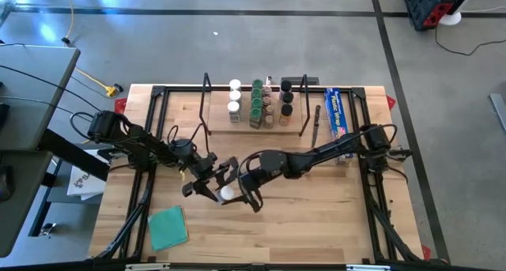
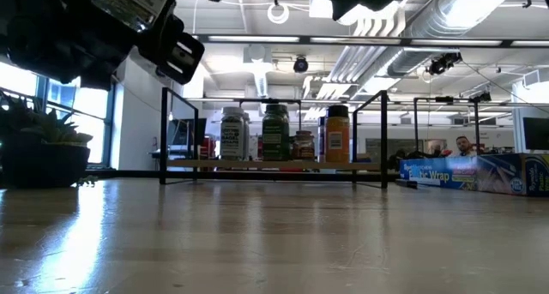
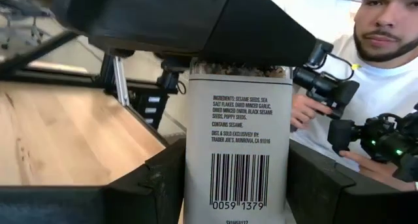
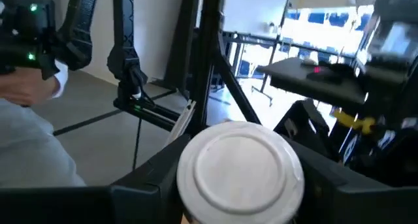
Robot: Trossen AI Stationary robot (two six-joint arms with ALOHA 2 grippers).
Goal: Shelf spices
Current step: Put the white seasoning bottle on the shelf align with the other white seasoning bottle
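the tabletop (image 1: 316,223) carries the shelf (image 1: 254,125) at its far edge, and every place below is told from that shelf. on its board stand most of the spices (image 1: 259,103), in short rows between the black end frames. just beyond the shelf's right end lies a long blue wrap box (image 1: 335,111), and well in front of the shelf toward the left corner lies a flat teal square (image 1: 168,227). both arms meet well in front of the shelf, near the middle of the tabletop. the left gripper (image 1: 207,182) and the right gripper (image 1: 247,193) close in on one white-lidded spice jar (image 1: 228,193) from opposite sides. in the left wrist view the jar's label (image 3: 238,145) fills the space between the left jaws, which are around its body but do not grasp it yet. in the right wrist view the white lid (image 4: 240,172) sits between the right jaws, which seem to touch the jar; whether they are clenched i cannot tell. this looks like a handover step, mid-task. next, the left jaws should close, then the right side should release so the other can carry the jar back to a free spot on the shelf board, kept upright.
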